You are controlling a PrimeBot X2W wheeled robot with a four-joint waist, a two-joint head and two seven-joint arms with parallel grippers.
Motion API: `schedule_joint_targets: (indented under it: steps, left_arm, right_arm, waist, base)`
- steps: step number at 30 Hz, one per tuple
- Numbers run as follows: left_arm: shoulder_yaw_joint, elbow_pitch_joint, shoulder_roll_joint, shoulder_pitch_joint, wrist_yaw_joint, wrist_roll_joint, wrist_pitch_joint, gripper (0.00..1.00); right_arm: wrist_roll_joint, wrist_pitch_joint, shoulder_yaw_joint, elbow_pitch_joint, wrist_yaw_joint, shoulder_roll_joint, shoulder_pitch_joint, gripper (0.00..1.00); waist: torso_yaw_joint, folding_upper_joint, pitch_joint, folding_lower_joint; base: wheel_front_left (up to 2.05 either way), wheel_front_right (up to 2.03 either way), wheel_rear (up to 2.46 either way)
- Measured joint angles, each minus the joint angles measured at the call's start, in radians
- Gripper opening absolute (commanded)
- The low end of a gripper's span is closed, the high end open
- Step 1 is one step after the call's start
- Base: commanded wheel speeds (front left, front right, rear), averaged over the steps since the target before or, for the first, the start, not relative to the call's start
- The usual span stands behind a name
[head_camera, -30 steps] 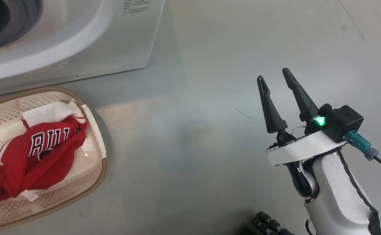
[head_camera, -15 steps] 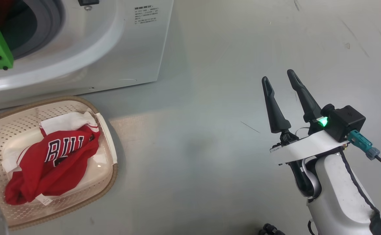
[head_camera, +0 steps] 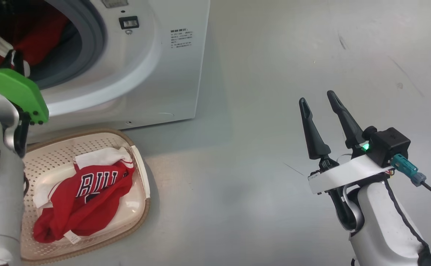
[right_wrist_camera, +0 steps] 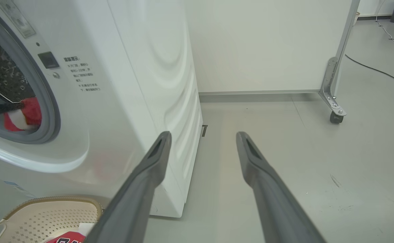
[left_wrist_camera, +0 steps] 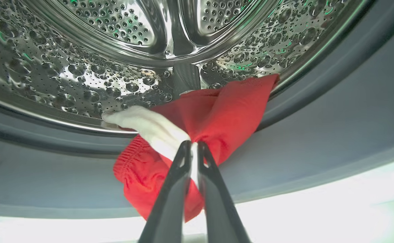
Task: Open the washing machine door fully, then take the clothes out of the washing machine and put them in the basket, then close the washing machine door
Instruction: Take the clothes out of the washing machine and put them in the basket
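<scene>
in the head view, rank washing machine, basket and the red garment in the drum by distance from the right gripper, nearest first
From the right gripper:
1. washing machine, corner to its left.
2. basket, on the floor, lower left.
3. red garment in the drum, far upper left.

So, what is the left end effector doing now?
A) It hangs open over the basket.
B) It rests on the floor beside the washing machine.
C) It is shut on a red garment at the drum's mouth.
C: the left wrist view shows the left end effector shut on the red garment with white trim, at the steel drum's lip.
</scene>
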Motion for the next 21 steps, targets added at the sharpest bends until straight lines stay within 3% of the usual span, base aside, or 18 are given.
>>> schedule_joint_targets:
  steps: [21]
  left_arm:
    - [-0.021,0.028,-0.057,0.221,-0.019,-0.026,-0.185,0.0]
  right_arm:
    - [-0.009,0.0,-0.027,0.046,0.0,0.0,0.113,1.0]
  waist:
    - [0.089,0.0,-0.243,0.0]
  base:
    - [0.0,0.0,0.0]
